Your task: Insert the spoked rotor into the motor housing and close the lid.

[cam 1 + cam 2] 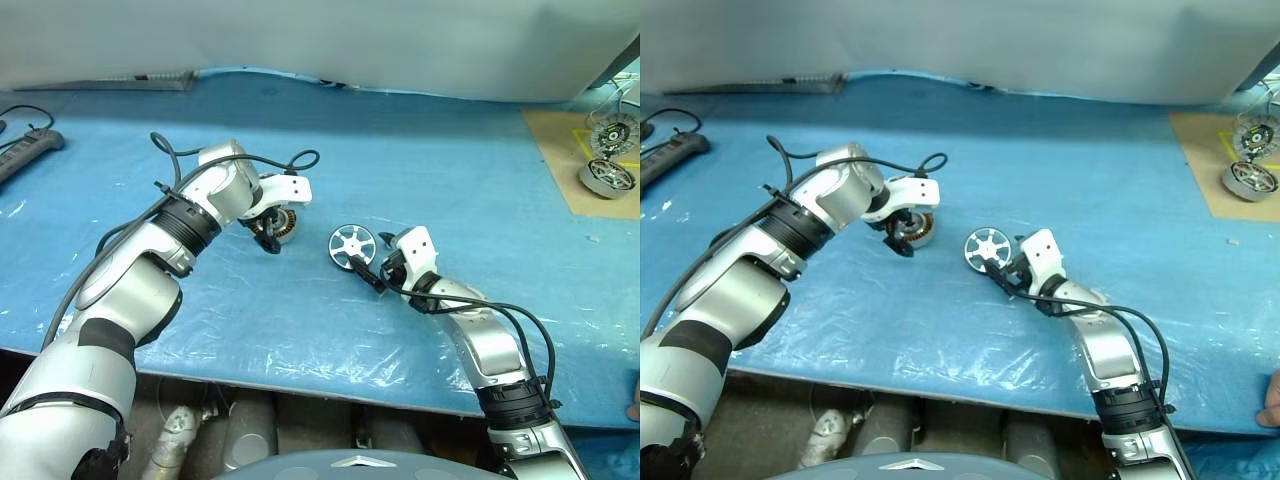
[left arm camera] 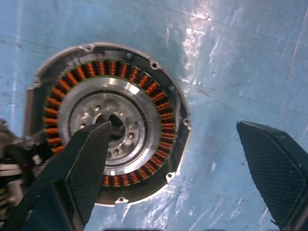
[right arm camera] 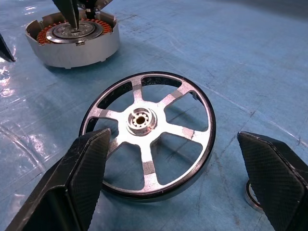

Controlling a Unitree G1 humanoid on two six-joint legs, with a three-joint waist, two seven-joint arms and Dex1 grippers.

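A blue plastic sheet, wrinkled and glossy, covers the desk (image 1: 420, 160). On it lie the motor housing (image 1: 915, 229), its copper windings facing up, and just beside it the spoked rotor (image 1: 352, 243), flat on the sheet. A black power strip (image 1: 28, 152) lies at the far left edge. At the far right, two silver wheel-like motor parts (image 1: 610, 155) rest on a brown cardboard sheet (image 1: 570, 170).

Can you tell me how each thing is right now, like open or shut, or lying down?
motor housing: open, copper windings showing, no rotor inside.
spoked rotor: lying flat on the blue sheet, not held.
left gripper: open, over the housing, one finger above its centre.
right gripper: open, fingers either side of the rotor.
spare motor parts: sitting on the brown board.
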